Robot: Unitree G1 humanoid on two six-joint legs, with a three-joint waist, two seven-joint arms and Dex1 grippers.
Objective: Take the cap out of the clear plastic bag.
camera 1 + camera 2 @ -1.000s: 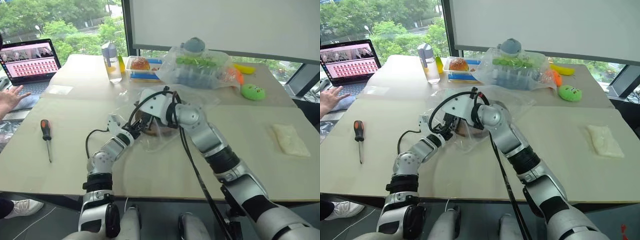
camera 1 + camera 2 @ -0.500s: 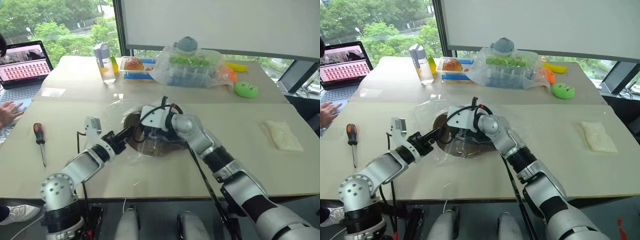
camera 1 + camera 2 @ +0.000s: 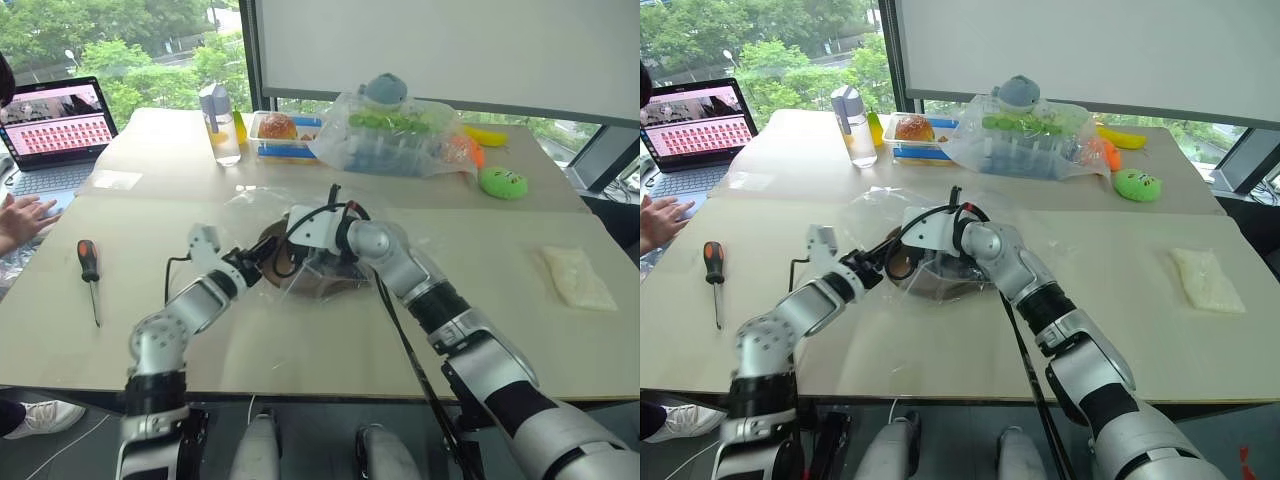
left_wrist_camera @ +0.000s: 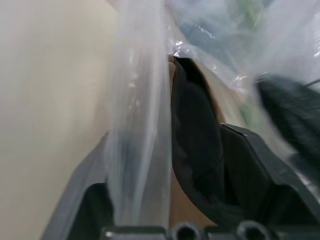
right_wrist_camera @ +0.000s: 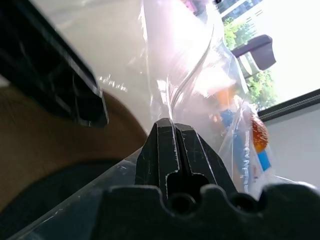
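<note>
Tabletop (image 3: 300,350), front edge bare; clear plastic bag (image 3: 400,225) mid-table, cap (image 4: 197,145) inside; right gripper (image 5: 175,131) pinched on the bag's film; left gripper (image 4: 165,165) spread, straddling film and cap.

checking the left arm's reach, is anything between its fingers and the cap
Yes: a fold of the bag runs between the open left fingers. The cap sits right behind it between them, still inside the bag, which the right gripper pinches.

The cap (image 3: 300,275) is brown with black panels inside the clear bag (image 3: 330,250), near an orange-and-black screwdriver (image 3: 90,262), a green plush (image 3: 505,183) and a white pouch (image 3: 578,278).
</note>
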